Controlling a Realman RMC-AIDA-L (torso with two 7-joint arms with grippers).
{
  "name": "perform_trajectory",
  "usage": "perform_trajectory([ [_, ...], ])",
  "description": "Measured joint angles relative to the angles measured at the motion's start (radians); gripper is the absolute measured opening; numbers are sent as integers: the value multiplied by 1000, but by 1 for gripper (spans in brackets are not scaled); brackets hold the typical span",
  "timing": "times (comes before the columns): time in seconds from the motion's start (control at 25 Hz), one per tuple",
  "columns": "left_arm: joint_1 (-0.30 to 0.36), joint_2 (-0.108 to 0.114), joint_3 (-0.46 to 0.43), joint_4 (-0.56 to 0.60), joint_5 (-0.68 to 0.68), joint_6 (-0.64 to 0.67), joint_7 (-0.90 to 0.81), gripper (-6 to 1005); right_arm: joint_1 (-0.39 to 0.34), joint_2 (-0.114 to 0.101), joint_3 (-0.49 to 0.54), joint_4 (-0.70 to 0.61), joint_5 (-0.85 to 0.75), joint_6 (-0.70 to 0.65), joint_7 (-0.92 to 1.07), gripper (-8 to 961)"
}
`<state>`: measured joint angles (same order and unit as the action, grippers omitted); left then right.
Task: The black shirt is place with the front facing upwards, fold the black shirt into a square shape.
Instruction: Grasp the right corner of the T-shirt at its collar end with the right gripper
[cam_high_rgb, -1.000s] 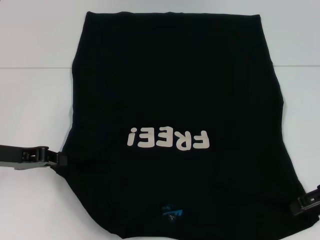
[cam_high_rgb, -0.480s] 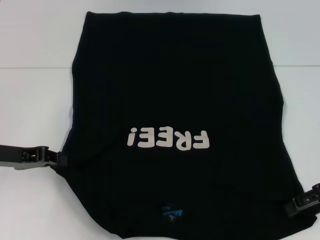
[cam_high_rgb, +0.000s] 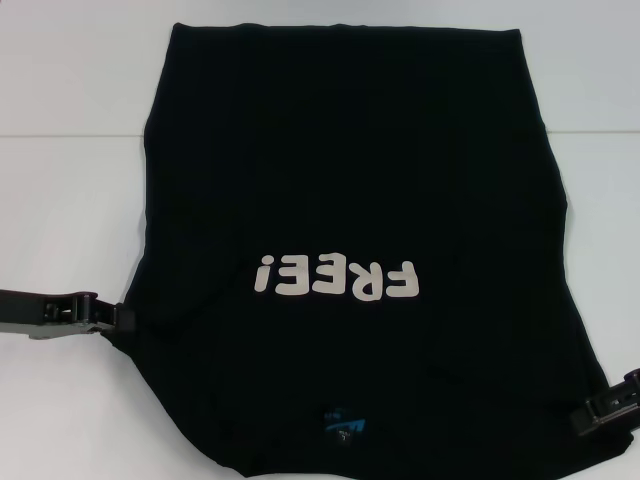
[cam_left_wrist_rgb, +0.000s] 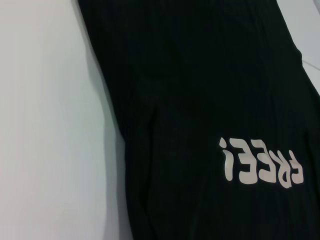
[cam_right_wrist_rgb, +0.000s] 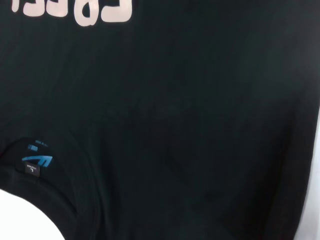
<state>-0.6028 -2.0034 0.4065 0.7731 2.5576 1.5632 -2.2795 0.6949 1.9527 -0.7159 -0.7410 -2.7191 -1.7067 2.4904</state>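
Note:
The black shirt (cam_high_rgb: 340, 180) lies spread flat on the white table, front up. Its off-white "FREE!" lettering (cam_high_rgb: 335, 278) reads upside down to me, and the blue neck label (cam_high_rgb: 345, 428) sits at the near edge. No sleeves stick out at either side. My left gripper (cam_high_rgb: 118, 318) holds the shirt's near left edge. At the near right corner, my right gripper (cam_high_rgb: 590, 418) sits on the edge of the cloth. The left wrist view shows the shirt (cam_left_wrist_rgb: 200, 75) and its lettering (cam_left_wrist_rgb: 261, 160). The right wrist view shows the collar and label (cam_right_wrist_rgb: 37, 162).
The white table (cam_high_rgb: 70, 200) shows bare on both sides of the shirt. A seam line crosses the table's far part behind the shirt. The shirt's far hem lies close to the top of the head view.
My right gripper has shifted slightly nearer and inward along the shirt's right corner. The left gripper and the shirt have stayed put.

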Motion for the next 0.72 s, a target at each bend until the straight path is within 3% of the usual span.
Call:
perform_trajectory([
  [0.56, -3, 0, -3, 0, -2, -1, 0, 33, 12, -1, -53, 0, -3, 8, 0, 860],
  [0.72, -3, 0, -3, 0, -2, -1, 0, 33, 14, 1, -87, 1, -11, 16, 12, 719],
])
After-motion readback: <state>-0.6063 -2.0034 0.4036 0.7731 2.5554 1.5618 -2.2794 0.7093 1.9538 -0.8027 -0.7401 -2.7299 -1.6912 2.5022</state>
